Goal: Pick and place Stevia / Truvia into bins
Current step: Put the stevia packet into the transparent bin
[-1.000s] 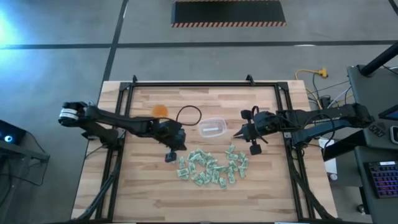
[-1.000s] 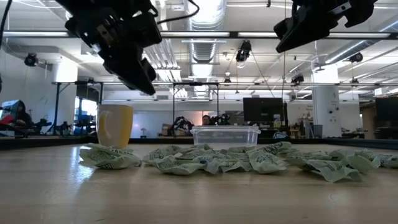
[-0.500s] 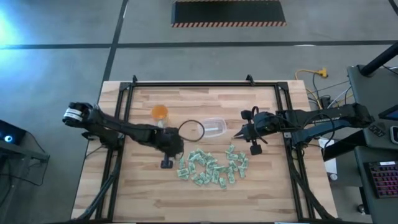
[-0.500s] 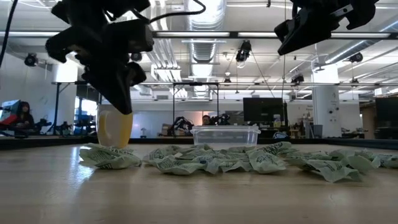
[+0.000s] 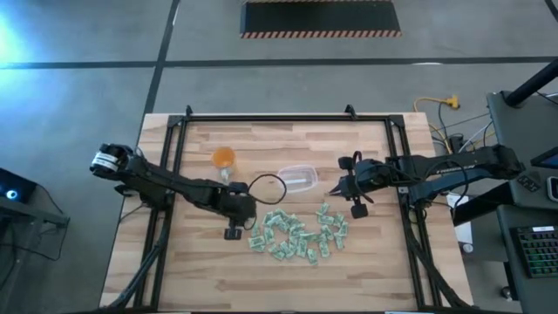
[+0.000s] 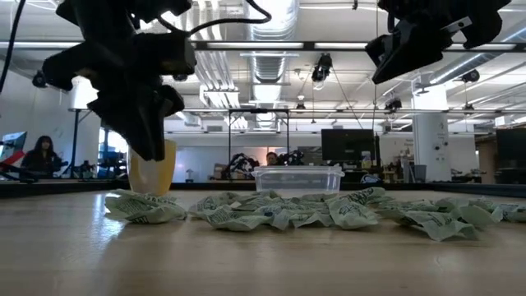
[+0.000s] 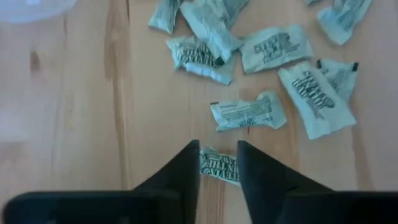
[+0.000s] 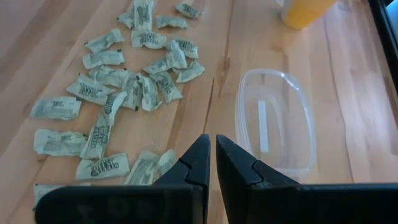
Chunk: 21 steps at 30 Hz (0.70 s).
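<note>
Toward the middle of the wooden surface [image 5: 200, 262], a little nearer its front edge, lies a loose heap of green-and-white sweetener packets [image 5: 296, 234], spread flat and partly overlapping. Just behind the heap, toward the far edge, sits the clear plastic tub [image 5: 297, 180]; from the right wrist view only a white label strip shows in it. An orange cup [image 5: 224, 158] stands well off to the tub's left, nearer the far-left corner.

The left pincer [image 7: 217, 163] hangs low at the left end of the heap, its fingers [image 7: 184, 171] parted a little, with one packet [image 7: 219, 168] lying on the wood in the gap between them. More packets lie just beyond it, close enough to crowd the spot. A black cable loop [image 5: 267, 183] from the left arm arcs over the surface between the arm's wrist and the tub.

The right pincer [image 8: 211, 163] is closed and empty, held up off the surface near the tub's right end, above the right part of the heap.

Beyond the surface, a person [image 6: 41, 154] sits at the far left of the room.
</note>
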Each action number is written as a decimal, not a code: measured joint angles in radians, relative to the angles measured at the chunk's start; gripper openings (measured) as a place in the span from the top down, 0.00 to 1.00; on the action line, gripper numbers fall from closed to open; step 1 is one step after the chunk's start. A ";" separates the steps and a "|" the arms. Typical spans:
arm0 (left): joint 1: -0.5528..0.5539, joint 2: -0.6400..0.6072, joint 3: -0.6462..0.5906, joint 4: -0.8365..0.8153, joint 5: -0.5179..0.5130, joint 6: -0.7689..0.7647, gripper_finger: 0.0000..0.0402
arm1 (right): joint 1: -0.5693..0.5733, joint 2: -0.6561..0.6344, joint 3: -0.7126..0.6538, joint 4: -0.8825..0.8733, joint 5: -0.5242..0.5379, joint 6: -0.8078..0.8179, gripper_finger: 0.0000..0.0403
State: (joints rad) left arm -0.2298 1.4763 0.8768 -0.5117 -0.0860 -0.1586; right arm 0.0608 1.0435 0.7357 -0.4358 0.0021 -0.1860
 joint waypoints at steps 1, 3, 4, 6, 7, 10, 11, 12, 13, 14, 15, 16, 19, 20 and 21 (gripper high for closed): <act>0.000 0.011 0.000 0.000 0.000 -0.001 0.72 | 0.000 0.000 -0.008 0.001 0.000 0.000 0.96; 0.000 0.034 0.000 -0.003 0.001 -0.001 0.68 | 0.000 0.000 -0.023 0.001 0.000 0.001 0.96; 0.000 0.045 0.000 -0.005 0.001 -0.001 0.67 | 0.000 0.000 -0.031 0.004 0.000 0.002 0.96; 0.000 0.067 0.000 -0.002 0.001 -0.002 0.65 | 0.000 0.000 -0.042 0.005 0.000 0.003 0.96; 0.000 0.075 0.000 -0.005 0.001 -0.010 0.64 | 0.000 0.000 -0.046 0.005 0.000 0.003 0.96; 0.001 0.093 0.002 -0.005 0.002 -0.046 0.64 | 0.000 0.000 -0.052 0.005 0.000 0.003 0.96; 0.001 0.095 0.002 -0.006 0.002 -0.056 0.64 | 0.000 0.000 -0.053 0.005 0.000 0.003 0.96; 0.001 0.098 0.002 -0.005 0.002 -0.072 0.64 | 0.000 0.000 -0.053 0.006 0.000 0.004 0.96; 0.001 0.101 0.002 -0.005 0.002 -0.087 0.64 | 0.000 0.000 -0.053 0.008 0.000 0.005 0.96; 0.001 0.104 0.002 -0.012 0.002 -0.098 0.64 | 0.000 0.000 -0.053 0.009 0.000 0.007 0.96; 0.001 0.107 0.001 -0.022 0.003 -0.106 0.64 | 0.000 0.000 -0.053 0.009 0.000 0.009 0.96; 0.001 0.111 0.001 -0.029 0.007 -0.119 0.64 | 0.000 0.000 -0.053 0.012 0.000 0.011 0.96; 0.001 0.123 0.000 -0.030 0.023 -0.125 0.64 | 0.000 0.000 -0.053 0.029 0.000 0.011 0.96; 0.001 0.127 0.000 -0.030 0.023 -0.125 0.65 | 0.000 0.000 -0.053 0.032 0.000 0.011 0.96; 0.001 0.132 0.000 -0.027 0.023 -0.125 0.66 | 0.000 0.000 -0.053 0.032 0.000 0.011 0.96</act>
State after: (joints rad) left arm -0.2287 1.6088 0.8764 -0.5383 -0.0628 -0.2832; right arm 0.0608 1.0435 0.6823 -0.4036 0.0017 -0.1746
